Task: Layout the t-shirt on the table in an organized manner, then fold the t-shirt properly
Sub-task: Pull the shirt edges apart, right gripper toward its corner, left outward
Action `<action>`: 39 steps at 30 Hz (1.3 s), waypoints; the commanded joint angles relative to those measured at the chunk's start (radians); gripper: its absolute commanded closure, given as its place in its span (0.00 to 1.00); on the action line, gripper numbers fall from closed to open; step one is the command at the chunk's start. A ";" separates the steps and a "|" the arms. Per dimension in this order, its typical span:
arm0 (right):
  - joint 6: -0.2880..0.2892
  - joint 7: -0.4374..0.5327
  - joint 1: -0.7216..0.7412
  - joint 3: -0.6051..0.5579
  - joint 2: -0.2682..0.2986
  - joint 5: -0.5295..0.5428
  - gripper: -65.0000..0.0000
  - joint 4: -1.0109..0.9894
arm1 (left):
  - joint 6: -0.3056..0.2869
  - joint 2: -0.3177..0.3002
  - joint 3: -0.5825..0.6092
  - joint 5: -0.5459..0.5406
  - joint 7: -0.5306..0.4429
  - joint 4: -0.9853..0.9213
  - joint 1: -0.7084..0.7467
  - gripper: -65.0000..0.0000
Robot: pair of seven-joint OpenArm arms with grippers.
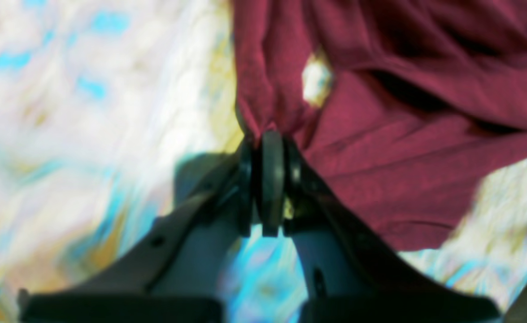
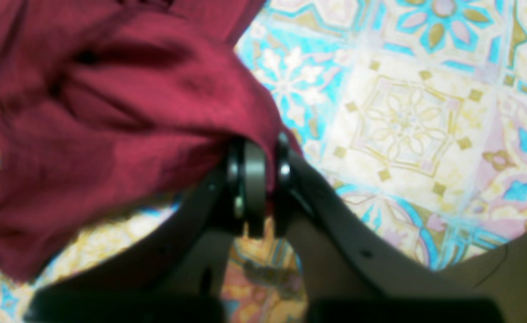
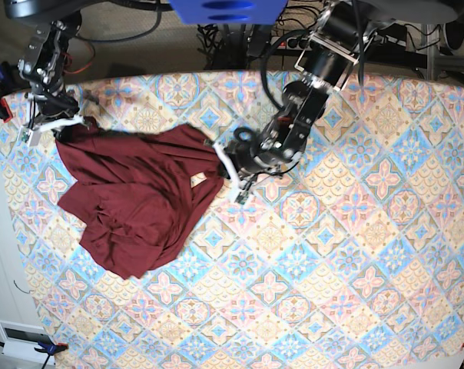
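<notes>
Both my jaws clench the t-shirt [image 3: 132, 204]: left gripper [image 1: 270, 139] at frame centre, right gripper [image 2: 259, 150] upper left. I judge pulling evenly apart, low over the table [image 3: 355, 231], spreads it best.

black cables [image 3: 224, 34] on floor beyond far edge; blue plate [image 3: 226, 10] overhead.

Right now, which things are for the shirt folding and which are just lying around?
For the job: maroon t-shirt; patterned table; left end effector and right end effector, both pinching the shirt.
Just around: cables behind the table.
</notes>
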 commanded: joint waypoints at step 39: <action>0.002 -0.074 0.179 0.128 0.011 -0.189 0.99 -0.176 | 0.017 -0.104 -0.203 -0.179 -0.004 0.202 0.109 0.61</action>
